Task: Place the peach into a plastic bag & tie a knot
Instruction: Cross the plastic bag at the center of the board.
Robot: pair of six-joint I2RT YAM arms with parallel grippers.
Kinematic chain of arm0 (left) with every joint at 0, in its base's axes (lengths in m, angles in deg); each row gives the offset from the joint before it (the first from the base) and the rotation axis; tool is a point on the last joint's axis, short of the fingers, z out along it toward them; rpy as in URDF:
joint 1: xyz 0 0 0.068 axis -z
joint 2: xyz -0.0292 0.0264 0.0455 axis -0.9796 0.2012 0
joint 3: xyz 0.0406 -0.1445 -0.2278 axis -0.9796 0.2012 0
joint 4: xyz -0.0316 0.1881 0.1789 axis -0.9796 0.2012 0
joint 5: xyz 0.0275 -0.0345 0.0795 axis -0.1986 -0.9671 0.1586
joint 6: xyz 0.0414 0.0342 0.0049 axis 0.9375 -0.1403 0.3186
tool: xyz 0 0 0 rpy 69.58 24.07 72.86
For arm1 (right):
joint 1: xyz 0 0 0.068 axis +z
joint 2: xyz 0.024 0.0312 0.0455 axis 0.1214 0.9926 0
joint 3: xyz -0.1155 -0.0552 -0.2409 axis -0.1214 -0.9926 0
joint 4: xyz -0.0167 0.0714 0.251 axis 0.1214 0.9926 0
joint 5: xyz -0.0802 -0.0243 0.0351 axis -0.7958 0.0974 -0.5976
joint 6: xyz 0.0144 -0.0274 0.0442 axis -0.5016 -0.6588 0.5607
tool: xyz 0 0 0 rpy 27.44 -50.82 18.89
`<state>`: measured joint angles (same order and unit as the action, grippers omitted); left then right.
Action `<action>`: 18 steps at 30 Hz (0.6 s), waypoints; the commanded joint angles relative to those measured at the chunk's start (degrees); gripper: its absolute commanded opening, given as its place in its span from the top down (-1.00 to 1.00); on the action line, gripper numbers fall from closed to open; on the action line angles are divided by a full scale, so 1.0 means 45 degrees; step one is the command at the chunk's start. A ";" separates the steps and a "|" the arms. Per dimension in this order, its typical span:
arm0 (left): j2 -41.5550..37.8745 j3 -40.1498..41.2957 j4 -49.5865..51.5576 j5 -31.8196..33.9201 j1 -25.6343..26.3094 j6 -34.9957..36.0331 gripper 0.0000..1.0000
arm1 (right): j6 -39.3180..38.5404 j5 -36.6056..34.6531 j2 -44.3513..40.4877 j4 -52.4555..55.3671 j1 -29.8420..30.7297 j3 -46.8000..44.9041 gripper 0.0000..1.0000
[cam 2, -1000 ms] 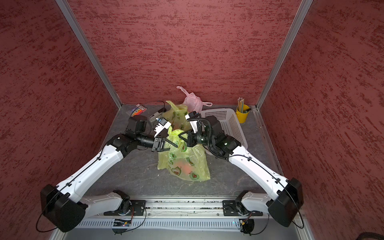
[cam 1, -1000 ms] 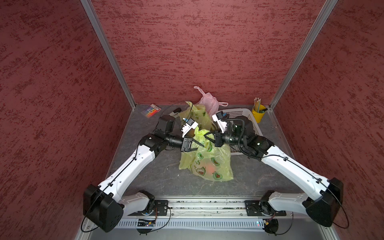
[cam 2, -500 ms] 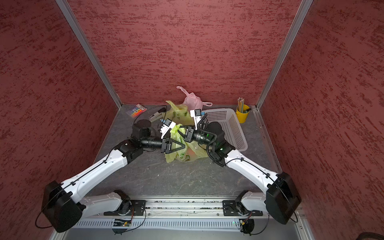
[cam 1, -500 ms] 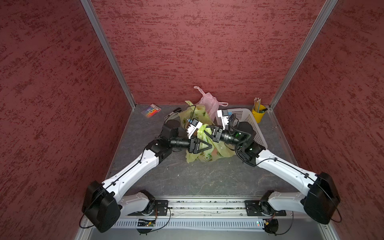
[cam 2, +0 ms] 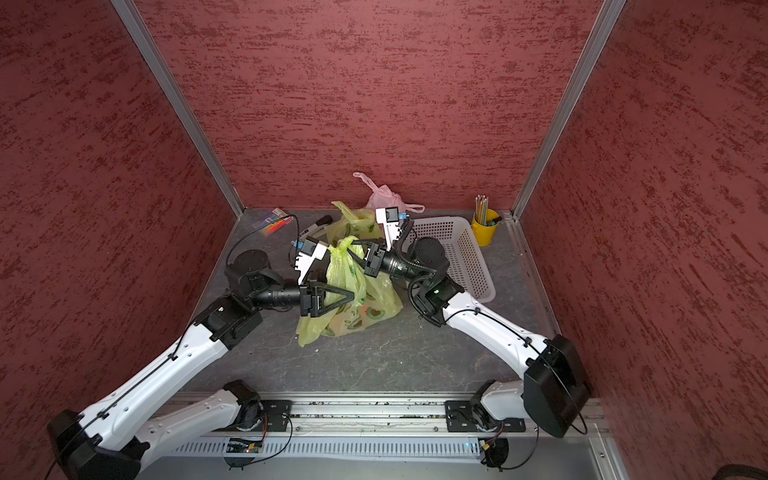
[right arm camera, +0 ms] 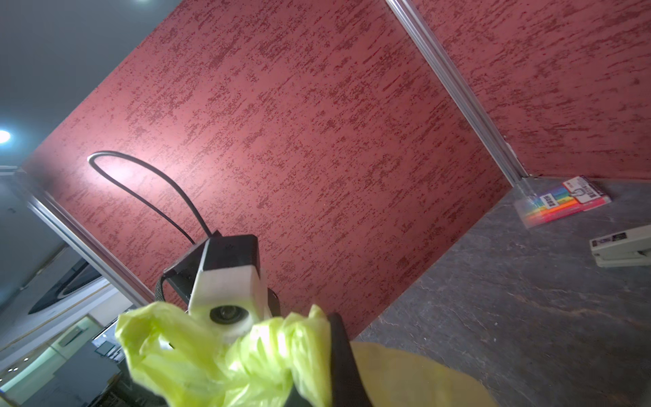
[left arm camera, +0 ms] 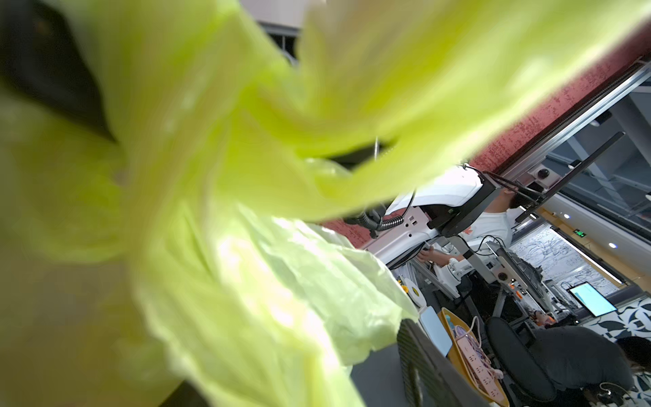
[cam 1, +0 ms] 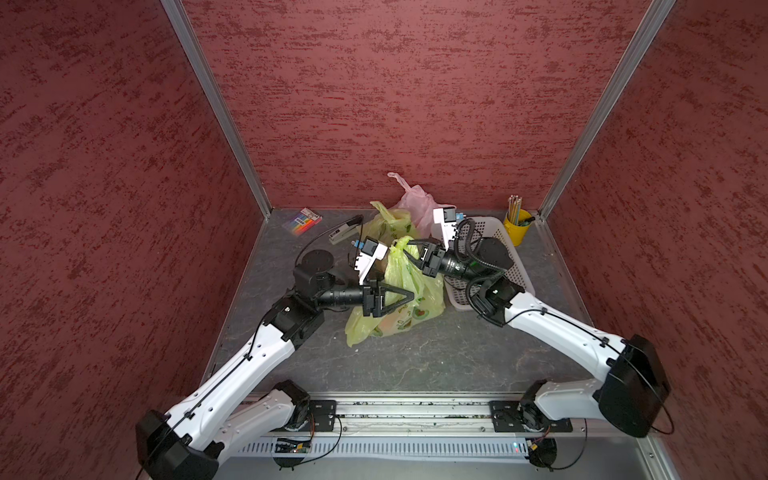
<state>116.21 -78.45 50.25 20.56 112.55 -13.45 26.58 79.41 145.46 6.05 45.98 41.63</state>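
Left gripper (cam 1: 405,297) is part open with the yellow-green plastic bag (cam 1: 430,297) draped between its fingers, not pinched. The bag slumps on the grey table (cam 1: 415,361), and the peach (cam 2: 365,311) is an orange blur low inside. Right gripper (cam 1: 409,245) is clamped on the bag's bunched top, with the white basket (cam 1: 519,266) just behind.

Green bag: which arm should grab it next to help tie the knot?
Left, probably: the left gripper is open, right at the bag, while the right gripper is shut on its bunched top.
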 commanded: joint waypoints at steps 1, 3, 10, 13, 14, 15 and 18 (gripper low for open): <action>0.0576 0.0357 -0.1700 0.0242 0.0641 -0.0752 -0.35 | 0.1027 0.0066 0.0411 -0.1804 -0.0015 0.0430 1.00; 0.1004 0.0225 -0.2009 0.0645 0.1259 -0.0590 -0.35 | 0.1171 -0.0267 0.0513 -0.2196 -0.0018 0.0411 1.00; 0.1212 0.0959 -0.3255 0.1860 0.1677 -0.0735 -0.38 | 0.2501 0.0413 0.1160 -0.3789 -0.0015 0.0849 1.00; 0.0487 0.1414 -0.3346 0.2310 0.1502 -0.0754 -0.44 | 0.2762 0.0997 0.1238 -0.4116 -0.0070 0.1027 1.00; 0.0244 0.1560 -0.3297 0.2364 0.1404 -0.0773 -0.46 | 0.2860 0.1163 0.1267 -0.4250 -0.0102 0.1080 1.00; 0.0002 0.1670 -0.3264 0.2365 0.1275 -0.0830 -0.47 | 0.2976 0.1320 0.1286 -0.4385 -0.0148 0.1143 1.00; -0.0431 0.1995 -0.3258 0.2233 0.1029 -0.1026 -0.49 | 0.3227 0.1694 0.1497 -0.4747 -0.0248 0.1357 1.00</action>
<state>115.75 -70.63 36.08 29.81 117.99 -16.79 37.69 84.31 151.88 -8.29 45.32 44.82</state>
